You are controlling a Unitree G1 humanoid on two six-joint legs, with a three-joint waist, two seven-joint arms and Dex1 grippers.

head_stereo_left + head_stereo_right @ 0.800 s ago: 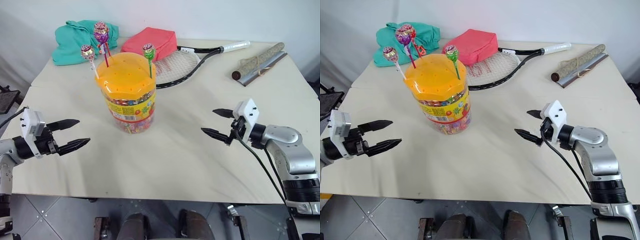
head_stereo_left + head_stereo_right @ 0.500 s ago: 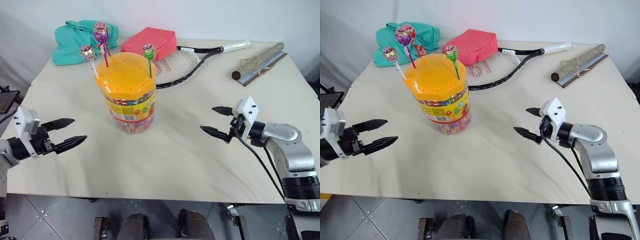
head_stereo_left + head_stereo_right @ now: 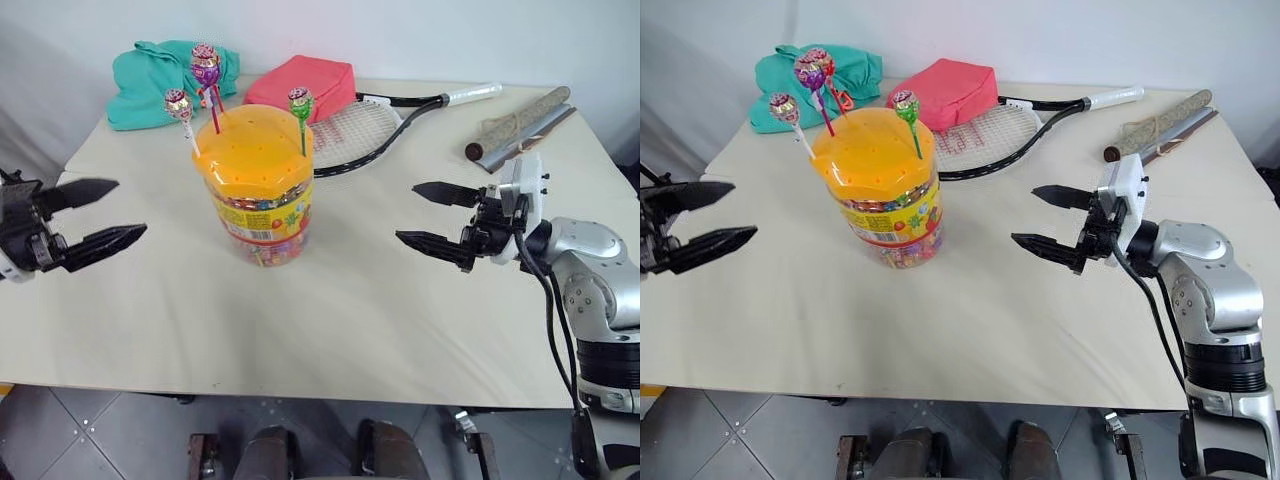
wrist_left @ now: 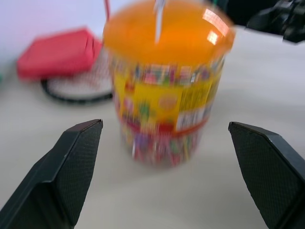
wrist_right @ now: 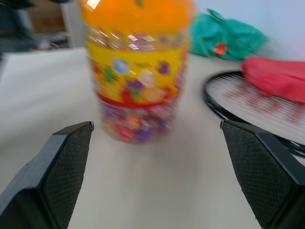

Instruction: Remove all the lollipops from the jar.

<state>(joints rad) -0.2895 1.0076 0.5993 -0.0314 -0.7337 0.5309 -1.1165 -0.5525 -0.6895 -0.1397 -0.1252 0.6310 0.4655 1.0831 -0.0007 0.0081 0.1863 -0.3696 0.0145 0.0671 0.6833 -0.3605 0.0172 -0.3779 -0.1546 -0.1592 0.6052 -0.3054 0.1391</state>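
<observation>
Tabletop [image 3: 350,320]; left gripper [image 3: 95,215] edge-cropped.

Bright, even light gives soft shadows on the table [image 3: 350,320]. In both wrist views the jar [image 4: 167,95] between the fingers is smeared with blur; a glare spot sits on its orange lid [image 4: 212,21].

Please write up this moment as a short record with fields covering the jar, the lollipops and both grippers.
jar: jar upright on the table, orange lid on
lollipops: four lollipops standing in the lid's holes, none removed
left gripper: left gripper open, apart from the jar on its left
right gripper: right gripper open, apart from the jar on its right
behind jar: racket, red pouch, teal cloth
</observation>
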